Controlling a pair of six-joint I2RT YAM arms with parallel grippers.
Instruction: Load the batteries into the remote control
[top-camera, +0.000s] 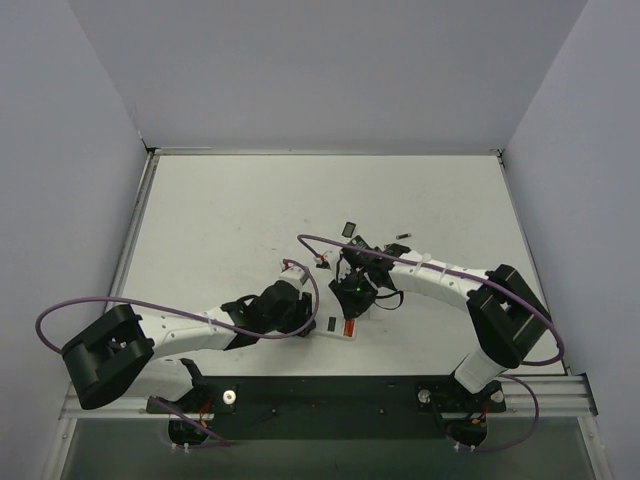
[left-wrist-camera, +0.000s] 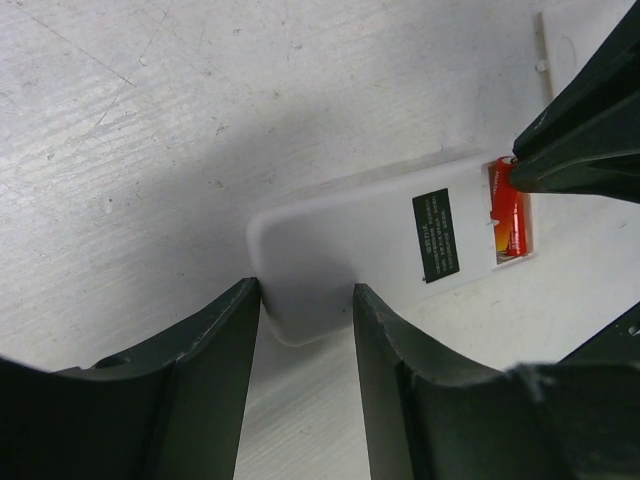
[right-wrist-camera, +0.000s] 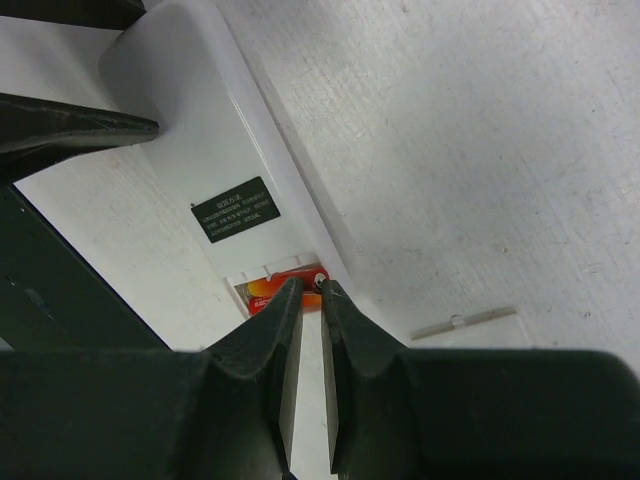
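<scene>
We pinch the end of the white remote (left-wrist-camera: 370, 240) with our left claw (left-wrist-camera: 305, 300) to keep it steady on the table (left-wrist-camera: 150, 120), while our right claw (right-wrist-camera: 310, 288), almost shut, should gently push the red battery (left-wrist-camera: 507, 215) down flat into it.

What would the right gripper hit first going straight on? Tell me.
The red battery seated in the remote control, right at the right gripper's tips; whether they already touch is unclear.

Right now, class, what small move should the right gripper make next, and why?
Probably ease the right gripper down to seat the red battery: its tips rest at the battery's end in the remote control's open compartment, and the left gripper steadies the remote.
</scene>
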